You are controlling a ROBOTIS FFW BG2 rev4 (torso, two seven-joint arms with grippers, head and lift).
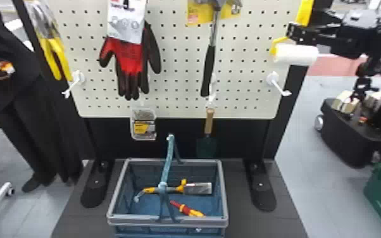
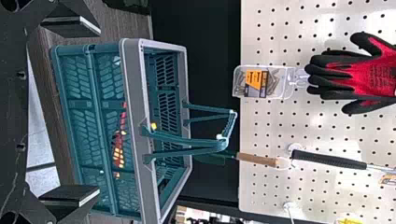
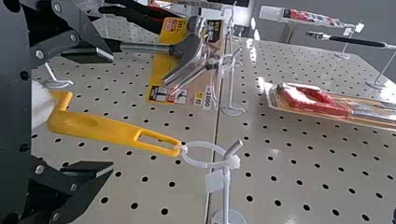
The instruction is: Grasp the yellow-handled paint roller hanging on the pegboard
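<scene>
Yellow-handled paint roller (image 3: 102, 128) looks light and stiff; right gripper (image 3: 109, 111), spread astride that handle, should pinch there

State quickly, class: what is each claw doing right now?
Left claw: open, holding nothing.
Right claw: open around the handle of the paint roller, not gripping it.

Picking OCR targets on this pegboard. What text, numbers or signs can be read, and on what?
Little can be quoted reliably.
Glove header card: print, too blurred to read.
Hammer's yellow card: print and small pictures, "300" can be made out, the rest too small to read.
Screw pack's yellow label: too blurred to read.
Yellow-handled paint roller: no print seen on its handle.
</scene>
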